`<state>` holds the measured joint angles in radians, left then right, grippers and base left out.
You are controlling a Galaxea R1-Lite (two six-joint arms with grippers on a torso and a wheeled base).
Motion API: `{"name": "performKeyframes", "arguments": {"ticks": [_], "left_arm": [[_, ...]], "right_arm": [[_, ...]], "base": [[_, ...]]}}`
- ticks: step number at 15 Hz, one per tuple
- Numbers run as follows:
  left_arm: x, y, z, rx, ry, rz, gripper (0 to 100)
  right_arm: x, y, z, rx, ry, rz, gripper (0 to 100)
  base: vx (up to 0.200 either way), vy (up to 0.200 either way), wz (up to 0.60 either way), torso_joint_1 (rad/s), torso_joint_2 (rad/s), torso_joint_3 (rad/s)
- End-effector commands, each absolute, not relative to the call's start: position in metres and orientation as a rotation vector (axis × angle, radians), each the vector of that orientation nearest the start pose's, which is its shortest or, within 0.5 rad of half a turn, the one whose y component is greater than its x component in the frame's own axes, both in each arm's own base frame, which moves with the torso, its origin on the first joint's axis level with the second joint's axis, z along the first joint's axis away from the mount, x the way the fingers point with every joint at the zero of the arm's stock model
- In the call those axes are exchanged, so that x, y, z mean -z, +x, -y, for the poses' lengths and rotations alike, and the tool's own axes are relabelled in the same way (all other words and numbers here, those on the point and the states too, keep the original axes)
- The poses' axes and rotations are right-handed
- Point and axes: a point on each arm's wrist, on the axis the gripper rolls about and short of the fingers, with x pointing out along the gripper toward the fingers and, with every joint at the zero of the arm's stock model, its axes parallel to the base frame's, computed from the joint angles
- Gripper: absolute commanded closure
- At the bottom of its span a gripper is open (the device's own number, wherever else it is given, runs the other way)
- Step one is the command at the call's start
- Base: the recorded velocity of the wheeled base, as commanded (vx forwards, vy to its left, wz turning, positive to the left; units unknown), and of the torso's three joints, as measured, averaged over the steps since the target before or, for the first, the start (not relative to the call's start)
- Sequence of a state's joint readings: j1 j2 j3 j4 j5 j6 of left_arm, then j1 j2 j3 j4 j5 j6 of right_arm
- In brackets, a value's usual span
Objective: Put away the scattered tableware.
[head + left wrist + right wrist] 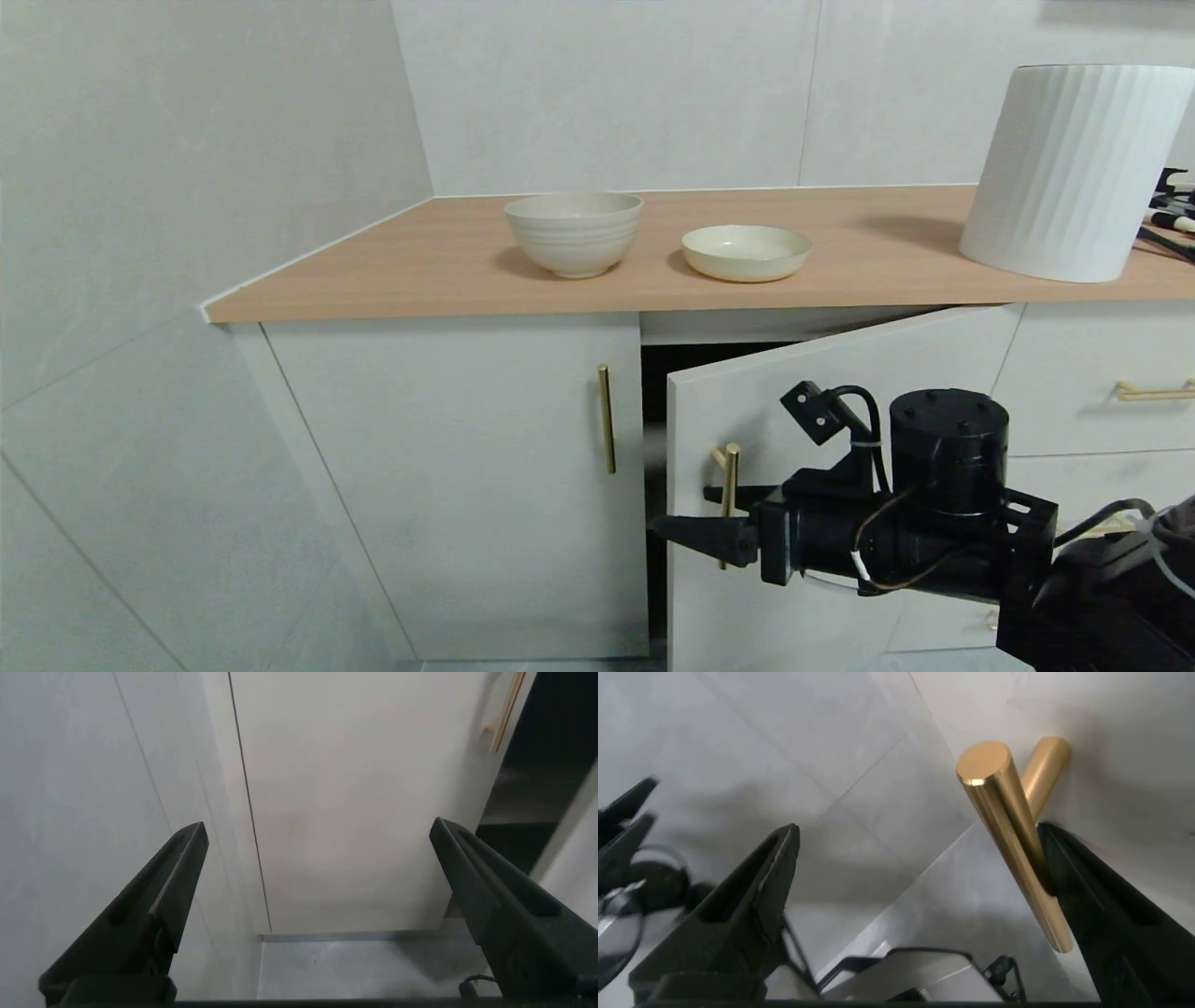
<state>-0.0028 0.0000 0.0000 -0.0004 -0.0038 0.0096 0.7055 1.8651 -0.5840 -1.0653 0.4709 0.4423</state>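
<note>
Right tool (680,509) gapes around the handle (729,495) of the ajar door (822,392); left tool (318,831) released.

Narrow dark gap (653,420) past ajar cabinet door (794,392); brass handle (729,495) between right fingers (695,534).

Pale tiled walls (187,140), wooden countertop (448,271)

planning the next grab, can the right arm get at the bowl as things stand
Probably not directly: the right gripper is low at the door handle, open, and the counter edge lies between it and the bowl. From above the bowl looks free, the dish apart beside it.
</note>
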Motion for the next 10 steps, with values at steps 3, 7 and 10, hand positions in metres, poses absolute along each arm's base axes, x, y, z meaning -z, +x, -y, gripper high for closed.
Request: {"name": "performKeyframes", "arguments": {"ticks": [3,7,10], "left_arm": [[-0.076,-0.023,0.0,0.008,0.003,0.002,0],[-0.128,-0.033,0.003,0.195,0.004,0.057,0],[-0.214,-0.002,0.009,0.421,-0.034,-0.074,0]], "right_arm": [[-0.119,0.22,-0.202,-1.108,0.363,-0.5,0],[-0.122,0.215,-0.197,-1.11,0.364,-0.494,0],[-0.123,0.213,-0.196,-1.111,0.363,-0.49,0]], "base": [[0.0,0.0,0.0,0.0,0.0,0.0],[0.0,0.0,0.0,0.0,0.0,0.0],[0.0,0.0,0.0,0.0,0.0,0.0]]}}
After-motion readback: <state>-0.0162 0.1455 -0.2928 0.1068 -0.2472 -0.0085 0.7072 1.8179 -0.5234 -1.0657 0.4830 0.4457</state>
